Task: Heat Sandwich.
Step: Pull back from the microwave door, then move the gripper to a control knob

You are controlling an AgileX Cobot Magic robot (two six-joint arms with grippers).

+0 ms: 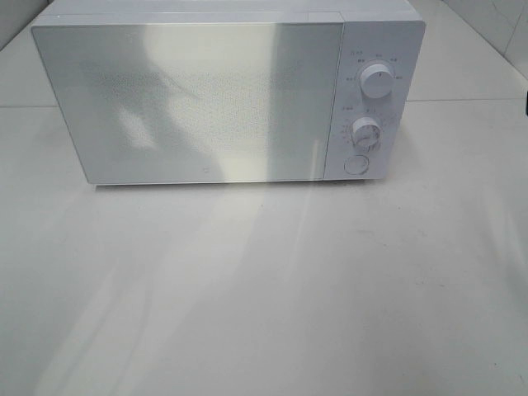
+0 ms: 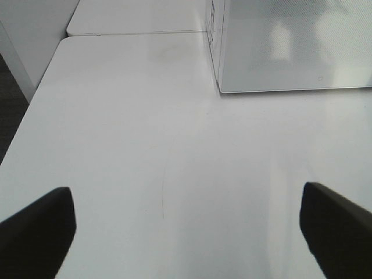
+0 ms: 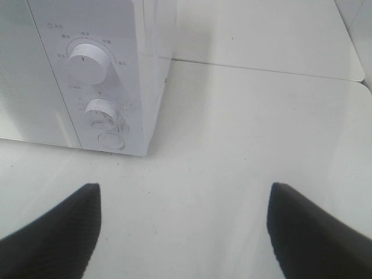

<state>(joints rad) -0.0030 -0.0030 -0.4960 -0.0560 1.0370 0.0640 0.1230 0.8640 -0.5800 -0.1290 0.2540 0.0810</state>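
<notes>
Wide-apart jaws up front on both wrists: left gripper [image 2: 186, 195] and right gripper [image 3: 184, 189] hang empty over the table [image 1: 264, 313]. No sandwich in sight, maybe behind the shut door [image 1: 190, 99] of the microwave [image 1: 388, 37], I can't tell, so a hard jab at the round button [image 3: 110, 141] might shove the box backwards. Only the right wrist catches button and big knob [image 3: 87, 61] close; the high view shows no arm.

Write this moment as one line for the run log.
microwave: door shut | sandwich: not in view | left claw: open, empty, over table | right claw: open, empty
</notes>
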